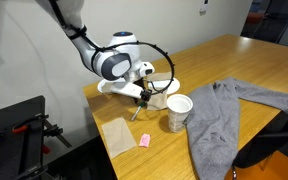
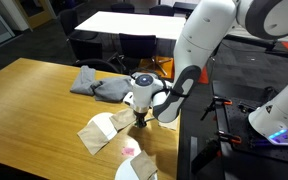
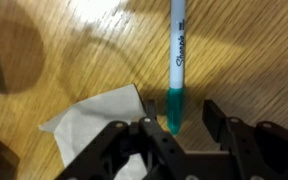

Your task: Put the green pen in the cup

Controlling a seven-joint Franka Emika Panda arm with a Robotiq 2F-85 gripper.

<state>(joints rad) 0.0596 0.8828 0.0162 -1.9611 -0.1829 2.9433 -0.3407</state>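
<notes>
Seen from the wrist, the green pen (image 3: 175, 70), a Sharpie marker with a white barrel and a green cap, lies flat on the wooden table (image 3: 254, 60). Its long axis points straight away from the gripper (image 3: 180, 128), with the cap end nearest, lying between jaws that stand apart and hold nothing. We judge that closing them would pinch squarely across the pen. A sheet of tan paper (image 3: 94, 120) lies just beside the cap. Only an exterior view shows the cup (image 1: 178, 110), upright near the gripper; the pen can be made out there too.
</notes>
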